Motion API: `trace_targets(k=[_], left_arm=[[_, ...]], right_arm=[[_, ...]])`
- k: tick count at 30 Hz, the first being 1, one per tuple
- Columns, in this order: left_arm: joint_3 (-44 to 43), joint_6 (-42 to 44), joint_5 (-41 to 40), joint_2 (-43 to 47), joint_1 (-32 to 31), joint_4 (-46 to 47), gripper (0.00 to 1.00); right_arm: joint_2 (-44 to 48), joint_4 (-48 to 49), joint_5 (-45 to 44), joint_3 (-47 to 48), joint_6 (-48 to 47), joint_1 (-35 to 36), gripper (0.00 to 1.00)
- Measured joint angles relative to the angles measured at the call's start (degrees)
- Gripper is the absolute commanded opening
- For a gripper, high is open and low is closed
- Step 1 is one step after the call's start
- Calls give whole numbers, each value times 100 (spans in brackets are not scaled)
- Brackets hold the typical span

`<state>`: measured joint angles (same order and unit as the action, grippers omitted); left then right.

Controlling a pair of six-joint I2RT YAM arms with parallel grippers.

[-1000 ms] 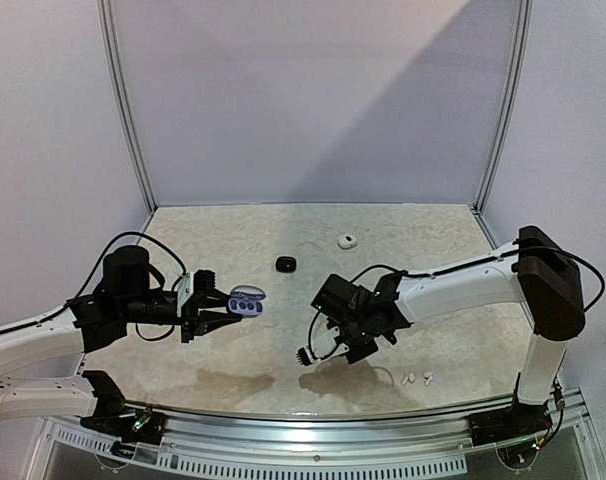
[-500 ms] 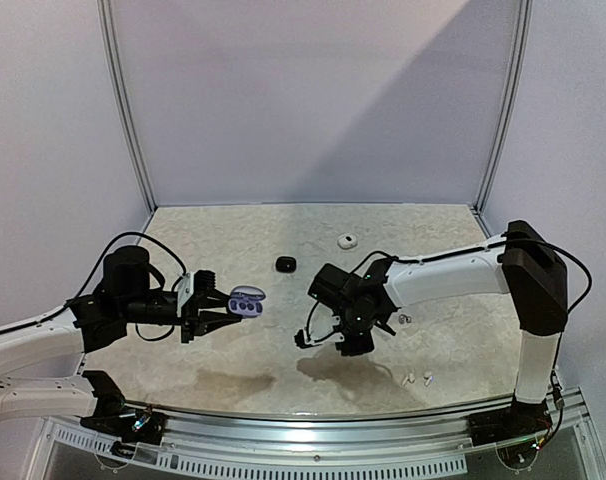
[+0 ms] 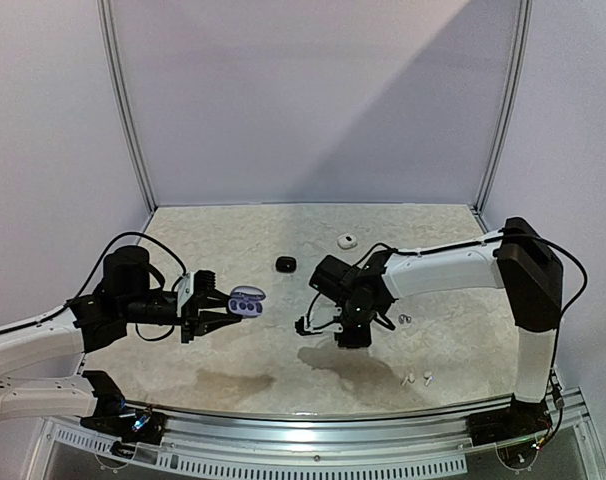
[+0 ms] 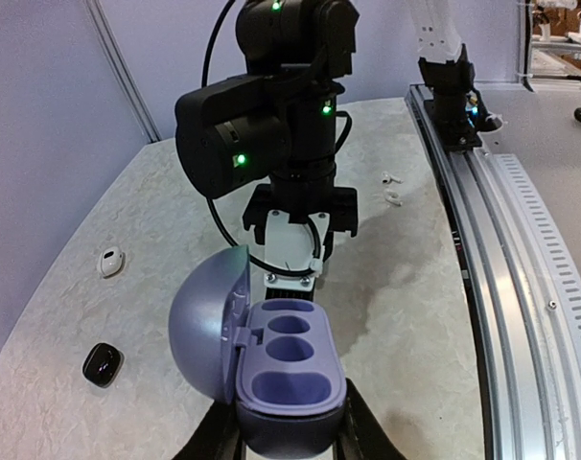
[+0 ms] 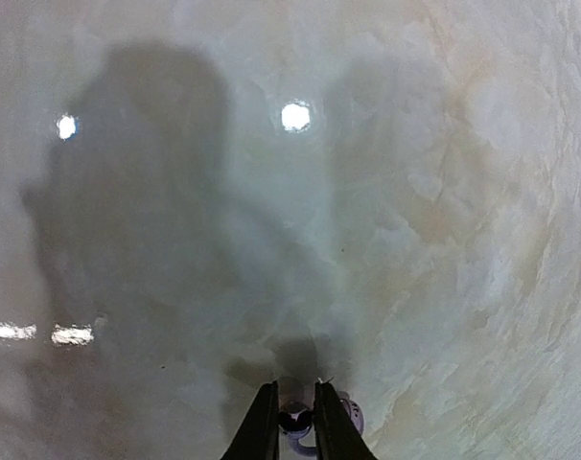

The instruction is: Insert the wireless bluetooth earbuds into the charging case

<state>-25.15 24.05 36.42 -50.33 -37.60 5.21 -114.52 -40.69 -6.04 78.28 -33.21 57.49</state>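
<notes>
**Earbud at the right gripper's tips, open case off to its left**

The left gripper (image 4: pixel 289 443) is clamped on the base of the purple case (image 4: pixel 290 383). It holds the case above the table (image 3: pixel 233 235) with the lid (image 4: pixel 206 331) swung open to one side. The wells face up and look empty.

The right gripper (image 5: pixel 295 391) points down at the table, its fingers drawn almost together over a tiny dark purplish earbud (image 5: pixel 297 422) lying on the table at the tips, not held. How the earbud is turned is too small to tell.

The coming move turns on the gap between the two. In the top view the right gripper hangs to the right of the case, clearly apart from it and a little nearer the arm bases. From the earbud, then, the case lies toward the robot's left.

In the left wrist view the right gripper stands straight beyond the far end of the case, in line with its long axis, and the wells run along that same line.

In my judgement the right arm is the one to travel. It should first grip and lift the earbud, then move left along that line until the earbud sits over a well, then lower it. The case is held well higher than the earbud. A small tilt of the earbud against the well could make it catch on the rim.

A pair of white earbuds (image 3: pixel 415 379) lies on the table near the right arm's base, well away from both grippers.
</notes>
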Motion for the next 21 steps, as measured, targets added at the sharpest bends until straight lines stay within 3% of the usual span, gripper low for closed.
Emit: trace_targets(k=[14,21], left_arm=[[0,31,0,0,0,-4,0],[2,39,-2,0,0,-17,0]], right_arm=[[4,-151,531,658,581,-328,24],[413,-157,1082,337,1786,-960,35]])
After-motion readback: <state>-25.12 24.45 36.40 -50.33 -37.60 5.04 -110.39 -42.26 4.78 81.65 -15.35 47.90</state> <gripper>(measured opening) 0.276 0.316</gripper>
